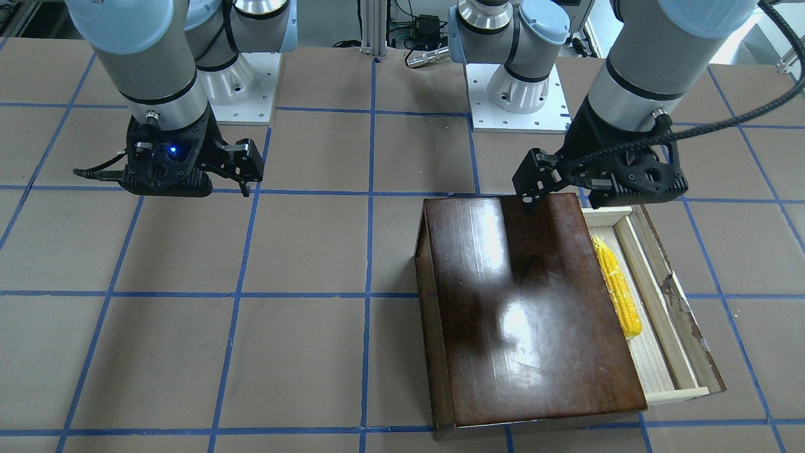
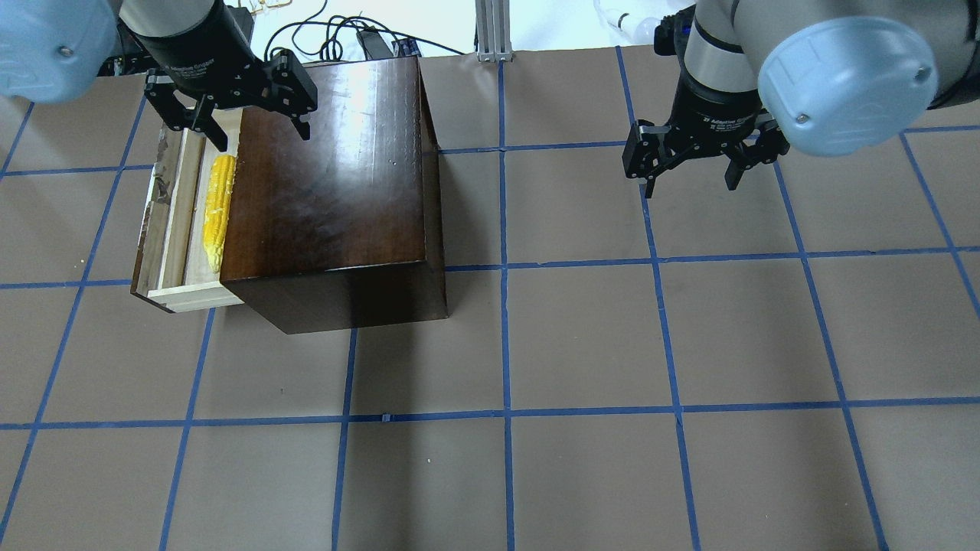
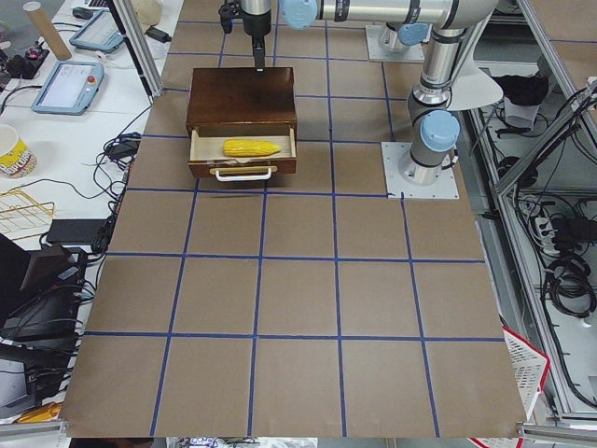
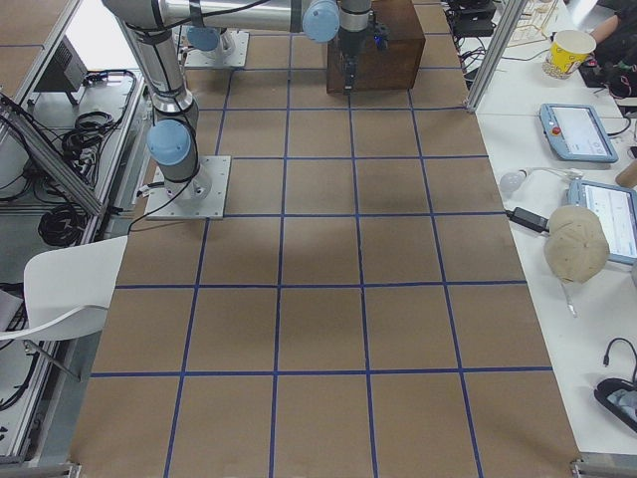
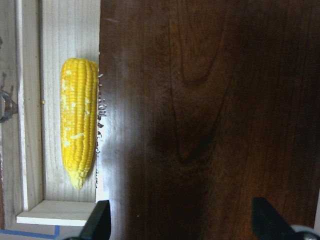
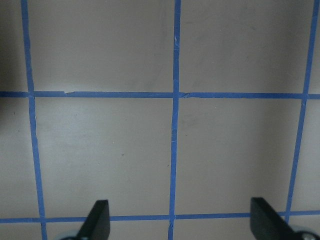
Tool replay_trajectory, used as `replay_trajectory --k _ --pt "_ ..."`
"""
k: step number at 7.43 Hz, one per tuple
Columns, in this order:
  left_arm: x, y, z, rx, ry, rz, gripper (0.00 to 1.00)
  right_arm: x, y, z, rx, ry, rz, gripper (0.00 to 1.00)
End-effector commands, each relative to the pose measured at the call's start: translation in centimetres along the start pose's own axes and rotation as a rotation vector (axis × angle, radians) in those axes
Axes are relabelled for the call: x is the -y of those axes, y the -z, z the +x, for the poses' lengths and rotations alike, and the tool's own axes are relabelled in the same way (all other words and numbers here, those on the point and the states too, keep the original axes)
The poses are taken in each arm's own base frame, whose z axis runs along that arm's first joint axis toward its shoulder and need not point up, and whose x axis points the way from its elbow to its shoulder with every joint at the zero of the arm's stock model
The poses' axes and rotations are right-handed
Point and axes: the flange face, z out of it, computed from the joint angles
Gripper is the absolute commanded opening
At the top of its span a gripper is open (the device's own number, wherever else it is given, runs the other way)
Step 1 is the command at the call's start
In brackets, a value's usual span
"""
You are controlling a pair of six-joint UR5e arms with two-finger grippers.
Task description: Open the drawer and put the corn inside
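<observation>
The glossy dark-brown box (image 2: 329, 176) stands on the table's left half. Its drawer (image 2: 174, 229) is pulled out to the left, showing pale wood. The yellow corn (image 2: 218, 210) lies lengthwise inside the drawer, right against the box's edge; it also shows in the left wrist view (image 5: 78, 127) and the front-facing view (image 1: 617, 292). My left gripper (image 2: 262, 138) hovers open and empty above the far end of the box and drawer. My right gripper (image 2: 690, 187) hangs open and empty above bare table on the right.
The brown table has a grid of blue tape lines (image 2: 501, 264). The arms' white base plates (image 1: 516, 94) sit at the robot's side. A white handle (image 3: 242, 172) is on the drawer front. Side tables hold tablets (image 4: 575, 131) and a cup (image 4: 569, 52).
</observation>
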Motion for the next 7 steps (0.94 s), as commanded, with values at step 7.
replay_trajectory --k 7 --pt "-4.6 3.5 0.0 0.003 -0.121 -0.003 1.0 0.0 0.0 0.0 -0.002 0.0 0.0 1.0"
